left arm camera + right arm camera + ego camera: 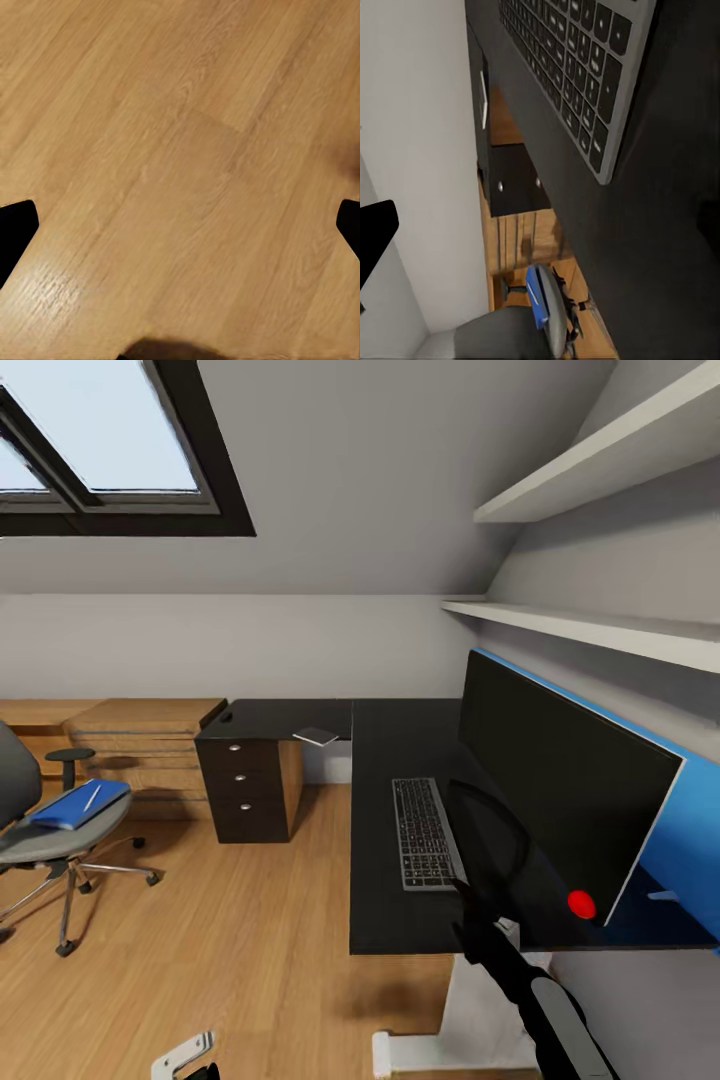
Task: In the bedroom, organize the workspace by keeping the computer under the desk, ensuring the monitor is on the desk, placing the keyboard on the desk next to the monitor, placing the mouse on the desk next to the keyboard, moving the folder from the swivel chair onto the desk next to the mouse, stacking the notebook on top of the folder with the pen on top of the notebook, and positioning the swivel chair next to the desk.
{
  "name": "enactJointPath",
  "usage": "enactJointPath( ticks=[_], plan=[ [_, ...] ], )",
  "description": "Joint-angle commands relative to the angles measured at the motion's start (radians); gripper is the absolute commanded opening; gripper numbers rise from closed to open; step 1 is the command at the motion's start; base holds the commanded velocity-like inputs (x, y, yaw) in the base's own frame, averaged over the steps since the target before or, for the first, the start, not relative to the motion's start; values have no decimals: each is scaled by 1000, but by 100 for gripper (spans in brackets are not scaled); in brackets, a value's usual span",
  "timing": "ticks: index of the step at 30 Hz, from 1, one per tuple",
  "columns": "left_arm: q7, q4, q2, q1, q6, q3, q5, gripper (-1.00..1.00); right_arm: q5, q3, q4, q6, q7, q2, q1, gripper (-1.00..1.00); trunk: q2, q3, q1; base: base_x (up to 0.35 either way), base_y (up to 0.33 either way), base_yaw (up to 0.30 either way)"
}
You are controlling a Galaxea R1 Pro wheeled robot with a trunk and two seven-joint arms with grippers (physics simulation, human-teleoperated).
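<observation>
Right arm over table, folder on chair

Apparently open, left fingers (15, 229) spread wide above bare wood floor (180, 150), holding nothing. Right fingers (373, 232): one dark tip visible, can't tell spread or grip. Right arm (520, 980) reaches over black table (400, 740) near keyboard (425, 832), monitor (555, 770) beside it. Notebook (317, 736) on far table wing. Blue folder (80, 805) with pen (91, 797) lies on swivel chair (50, 840), well apart from the table.

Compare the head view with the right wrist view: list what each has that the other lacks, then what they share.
Head view alone: monitor, skylight, shelves, notebook.
Right wrist view alone: a dark finger at the picture's edge.
Shared: keyboard on the desk, drawer unit, blue folder on the chair.
</observation>
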Motion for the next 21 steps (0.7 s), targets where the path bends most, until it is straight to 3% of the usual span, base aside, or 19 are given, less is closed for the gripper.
enactJointPath(
  ticks=[1,10,17,19,20,21],
  plan=[
    [4,-2,0,0,4,0,6,100,-4,-4,0,7,2,1,0,100,-1,-1,-1,-335,0,0],
    [6,-1,0,0,5,0,5,100,-1,2,0,4,4,1,0,100,-1,-1,-1,-336,0,0],
    [8,-1,0,0,4,1,3,100,36,57,0,-2,5,3,0,100,-1,-1,-1,-336,0,0],
    [8,-1,0,0,4,1,2,100,59,73,1,-6,5,2,0,100,-1,-1,-1,-336,0,0],
    [8,-1,0,0,4,1,2,100,91,85,6,-14,4,3,0,100,-1,-1,-1,-336,0,0],
    [8,0,0,0,4,1,1,100,184,98,50,-50,4,4,0,100,-1,-1,-1,-336,0,0]
  ],
)
